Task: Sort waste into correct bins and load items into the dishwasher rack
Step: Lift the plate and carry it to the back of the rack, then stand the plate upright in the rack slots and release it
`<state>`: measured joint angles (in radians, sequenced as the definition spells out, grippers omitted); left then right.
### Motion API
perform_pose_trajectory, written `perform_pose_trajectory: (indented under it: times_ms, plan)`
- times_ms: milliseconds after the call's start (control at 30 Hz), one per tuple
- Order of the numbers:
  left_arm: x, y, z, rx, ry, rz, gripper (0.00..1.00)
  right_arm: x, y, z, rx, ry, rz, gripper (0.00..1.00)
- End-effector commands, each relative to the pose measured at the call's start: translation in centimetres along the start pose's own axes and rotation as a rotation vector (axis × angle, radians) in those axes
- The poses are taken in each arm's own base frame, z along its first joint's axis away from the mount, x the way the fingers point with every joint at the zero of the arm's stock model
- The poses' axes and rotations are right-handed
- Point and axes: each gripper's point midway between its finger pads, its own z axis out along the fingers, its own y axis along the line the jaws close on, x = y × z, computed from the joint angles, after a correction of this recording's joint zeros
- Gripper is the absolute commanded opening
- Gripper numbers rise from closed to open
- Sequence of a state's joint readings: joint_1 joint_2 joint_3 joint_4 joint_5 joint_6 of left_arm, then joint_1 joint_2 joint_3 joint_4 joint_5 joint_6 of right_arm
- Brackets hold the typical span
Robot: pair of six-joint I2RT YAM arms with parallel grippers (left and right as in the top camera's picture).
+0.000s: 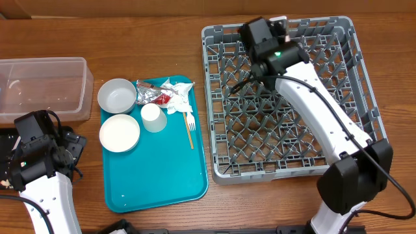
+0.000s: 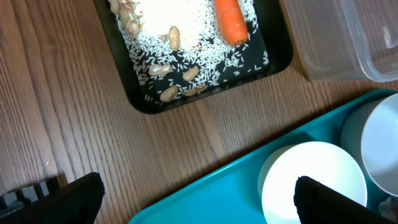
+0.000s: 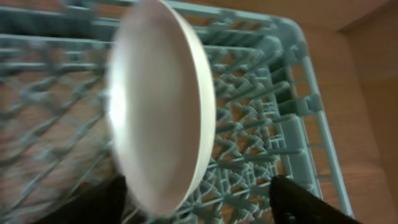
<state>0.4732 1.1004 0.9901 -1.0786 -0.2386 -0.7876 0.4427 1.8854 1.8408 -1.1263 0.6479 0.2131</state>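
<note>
1. Plate is seen standing on edge at the far side of the dishwasher rack.
2. It is flanked by the fingers of the right end effector, which are spread wide apart, with no grip shown.
3. Left end effector is held wide open and empty beside the teal tray, near the black tray in which rice, peanuts and a carrot are seen.

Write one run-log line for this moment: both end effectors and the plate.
right end effector: open | round white plate: standing on edge in grey plastic dishwasher rack | left end effector: open, empty
</note>
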Motion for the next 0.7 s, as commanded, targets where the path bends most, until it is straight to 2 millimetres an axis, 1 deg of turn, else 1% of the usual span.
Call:
perform_pose_trajectory:
  times_ms: [0, 67, 100, 133, 200, 233, 300, 333, 400, 467, 600, 667]
  plan:
    - [-0.6, -0.2, -0.6, 0.012, -0.02, -0.03, 1.0, -2.9, 0.6, -3.8, -0.185, -0.036, 0.119, 0.79]
    - [-0.6, -0.2, -0.6, 0.012, -0.02, -0.03, 1.0, -3.5, 0.8, -5.9, -0.293, -0.022, 0.137, 0.81]
    - [-0.6, -0.2, -0.6, 0.012, -0.02, -0.03, 1.0, -3.8, 1.0, -7.0, -0.355, -0.014, 0.144, 0.87]
    - [-0.6, -0.2, -0.6, 0.012, -0.02, -0.03, 1.0, -4.0, 1.2, -8.2, -0.419, -0.007, 0.15, 0.91]
    - [-0.6, -0.2, -0.6, 0.012, -0.02, -0.03, 1.0, -4.3, 1.8, -10.7, -0.549, 0.004, 0.157, 0.95]
    - [-0.6, -0.1, -0.6, 0.012, -0.019, -0.03, 1.0, -4.4, 2.3, -11.7, -0.605, 0.009, 0.154, 0.96]
    - [-0.6, -0.2, -0.6, 0.012, -0.02, -0.03, 1.0, -4.3, 3.9, -13.8, -0.755, 0.024, 0.135, 0.99]
    - [-0.6, -0.2, -0.6, 0.012, -0.02, -0.03, 1.0, -4.2, 4.7, -14.6, -0.812, 0.034, 0.13, 1.0]
    - [-0.6, -0.2, -0.6, 0.012, -0.02, -0.03, 1.0, -3.9, 6.2, -15.6, -0.904, 0.057, 0.114, 1.0]
    - [-0.6, -0.2, -0.6, 0.012, -0.02, -0.03, 1.0, -3.5, 7.5, -15.9, -0.948, 0.073, 0.096, 1.0]
    - [-0.6, -0.2, -0.6, 0.012, -0.02, -0.03, 1.0, -2.9, 10.0, -15.7, -0.969, 0.086, 0.062, 1.0]
    - [-0.6, -0.2, -0.6, 0.012, -0.02, -0.03, 1.0, -2.1, 11.7, -15.3, -0.977, 0.107, 0.034, 1.0]
